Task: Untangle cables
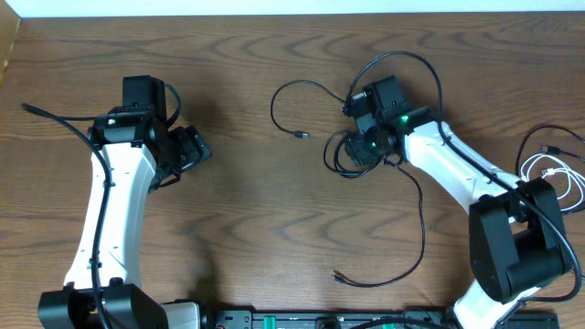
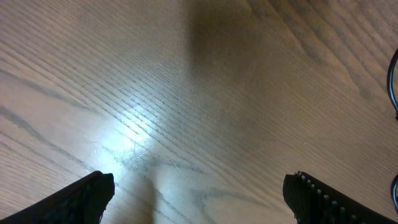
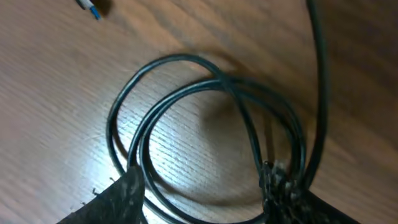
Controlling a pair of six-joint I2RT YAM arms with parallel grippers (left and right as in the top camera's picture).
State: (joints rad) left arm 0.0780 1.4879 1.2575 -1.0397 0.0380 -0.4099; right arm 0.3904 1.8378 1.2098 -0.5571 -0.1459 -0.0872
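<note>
The black cables (image 1: pixel 340 157) lie in a small coil at mid-table, with a wider loop (image 1: pixel 294 88) running left to a plug end (image 1: pixel 302 135). One long strand (image 1: pixel 420 219) trails toward the front. My right gripper (image 1: pixel 355 151) is down over the coil. In the right wrist view the coil (image 3: pixel 186 87) lies between the parted fingers of that gripper (image 3: pixel 202 190), and its strands run against both fingertips. My left gripper (image 1: pixel 195 151) stands apart to the left. It is open (image 2: pixel 199 190) over bare wood with nothing between its fingers. A black cable (image 2: pixel 393 81) shows at that view's right edge.
A white cable (image 1: pixel 559 171) and another black cord (image 1: pixel 548 137) lie bundled at the table's right edge, beside the right arm's base (image 1: pixel 516 242). A plug tip (image 3: pixel 90 7) shows at the top left of the right wrist view.
</note>
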